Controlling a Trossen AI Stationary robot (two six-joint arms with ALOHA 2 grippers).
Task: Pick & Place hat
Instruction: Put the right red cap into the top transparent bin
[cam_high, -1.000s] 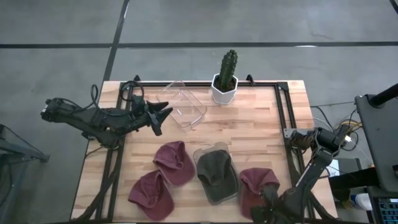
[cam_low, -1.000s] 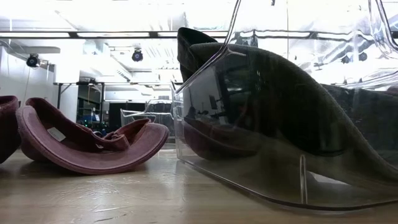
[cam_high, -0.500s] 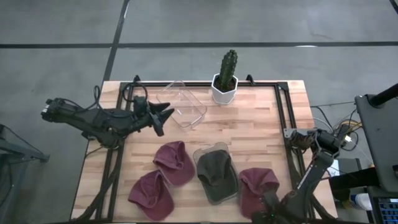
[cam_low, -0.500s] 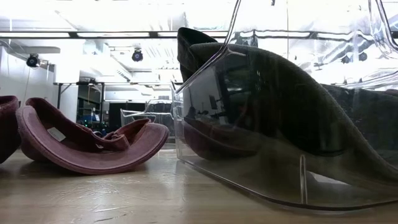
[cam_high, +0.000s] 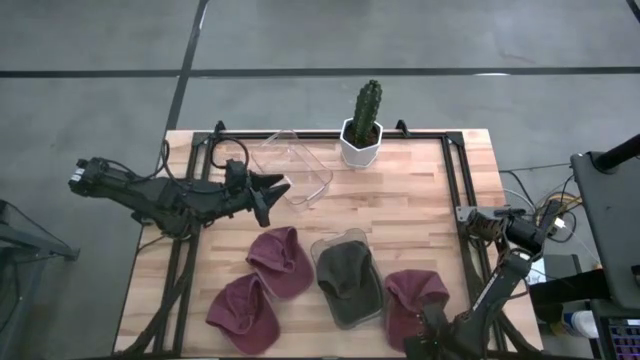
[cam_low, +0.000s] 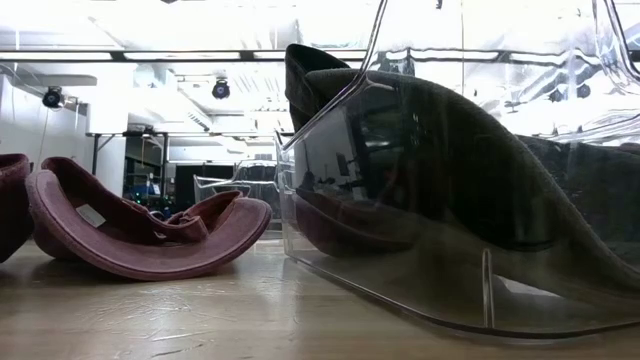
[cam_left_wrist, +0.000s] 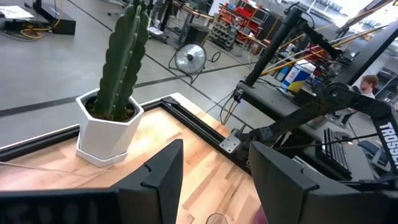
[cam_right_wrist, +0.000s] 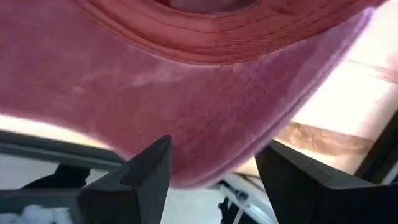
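Three maroon hats lie on the table: one (cam_high: 278, 258) near the middle, one (cam_high: 243, 312) at the near edge, one (cam_high: 415, 296) near right. A dark olive hat (cam_high: 347, 276) sits in a clear container (cam_high: 352, 312). My left gripper (cam_high: 275, 195) hovers open beside an empty clear container (cam_high: 296, 166), facing the cactus (cam_left_wrist: 121, 68). My right gripper (cam_high: 428, 338) is open at the near edge of the right maroon hat (cam_right_wrist: 186, 93), whose edge fills the view between its fingers. My right gripper (cam_right_wrist: 214, 146) stands open at the maroon hat's near edge (cam_right_wrist: 205, 174), a finger on either side. I cannot tell whether the fingers touch the cloth.
A potted cactus (cam_high: 362, 122) stands at the far edge. A black frame (cam_high: 455, 190) runs along the table's right and far sides. Bare wood (cam_high: 400, 205) lies between the cactus and the hats. In the low view the middle maroon hat (cam_low: 140, 235) lies left of the filled container (cam_low: 430, 200).
My left gripper has moved a little toward the table's right, along the empty container's near side, staying open. The hats and containers have kept still.
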